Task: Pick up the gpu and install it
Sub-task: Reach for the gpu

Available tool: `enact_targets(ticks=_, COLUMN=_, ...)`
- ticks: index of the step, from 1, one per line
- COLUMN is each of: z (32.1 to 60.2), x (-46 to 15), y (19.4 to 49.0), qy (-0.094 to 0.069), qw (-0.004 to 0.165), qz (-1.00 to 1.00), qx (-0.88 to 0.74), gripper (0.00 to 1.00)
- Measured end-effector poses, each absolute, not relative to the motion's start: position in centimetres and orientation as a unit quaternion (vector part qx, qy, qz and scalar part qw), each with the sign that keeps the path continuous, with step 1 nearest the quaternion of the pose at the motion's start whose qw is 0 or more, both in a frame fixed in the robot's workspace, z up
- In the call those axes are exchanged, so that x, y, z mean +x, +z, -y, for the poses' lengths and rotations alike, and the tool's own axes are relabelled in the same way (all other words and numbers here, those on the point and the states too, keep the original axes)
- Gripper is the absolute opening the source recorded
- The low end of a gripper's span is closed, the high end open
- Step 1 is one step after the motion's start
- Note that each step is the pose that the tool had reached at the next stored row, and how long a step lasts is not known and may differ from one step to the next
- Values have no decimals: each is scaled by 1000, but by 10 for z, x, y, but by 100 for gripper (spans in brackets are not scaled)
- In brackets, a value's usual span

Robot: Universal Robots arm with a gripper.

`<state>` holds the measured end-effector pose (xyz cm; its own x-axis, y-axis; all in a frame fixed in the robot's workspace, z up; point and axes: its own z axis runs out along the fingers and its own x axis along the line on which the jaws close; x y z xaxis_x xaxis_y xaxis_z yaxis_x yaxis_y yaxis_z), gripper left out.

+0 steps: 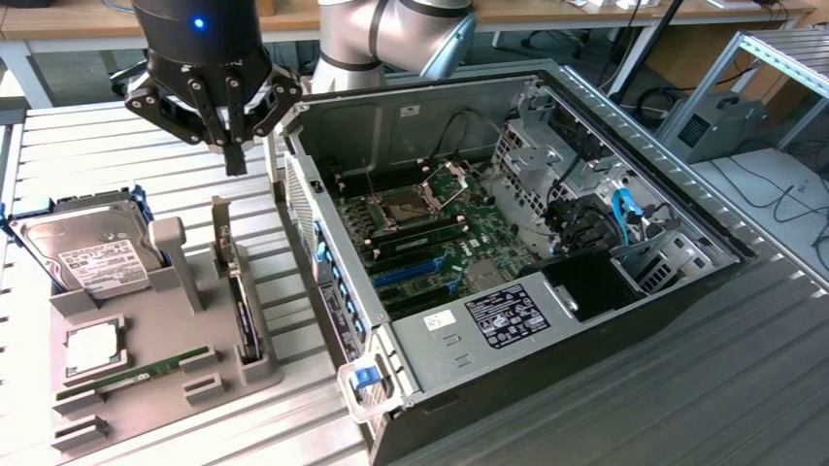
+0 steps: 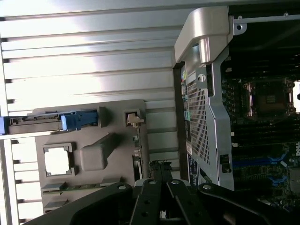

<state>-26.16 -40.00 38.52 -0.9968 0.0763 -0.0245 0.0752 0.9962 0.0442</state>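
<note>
Exterior view: the arm (image 1: pixel 388 34) reaches in over the slatted table with its gripper (image 1: pixel 235 160) pointing straight down. It hovers above the grey tray (image 1: pixel 155 330), over the end where the card's silver bracket sticks up, and well clear of it. The fingers are pinched together with nothing between them. The gpu (image 1: pixel 241 291) stands on edge in a slot along the tray's side nearest the open computer case (image 1: pixel 388 116), untouched. A hard drive (image 1: pixel 91 254) stands upright on the tray's opposite side, and a ram stick (image 1: pixel 123 374) stands on edge along the tray's other end.
</note>
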Motion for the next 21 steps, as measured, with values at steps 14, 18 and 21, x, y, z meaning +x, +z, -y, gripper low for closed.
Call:
enact_targets(ticks=14, z=410, x=-261, y=385, qy=22, qw=13, qz=-999, qx=38, gripper=11)
enact_targets(ticks=18, z=412, x=-261, y=385, qy=22, qw=13, qz=-999, qx=38, gripper=11)
enact_targets(ticks=21, z=413, x=-261, y=385, qy=22, qw=13, qz=-999, qx=38, gripper=11)
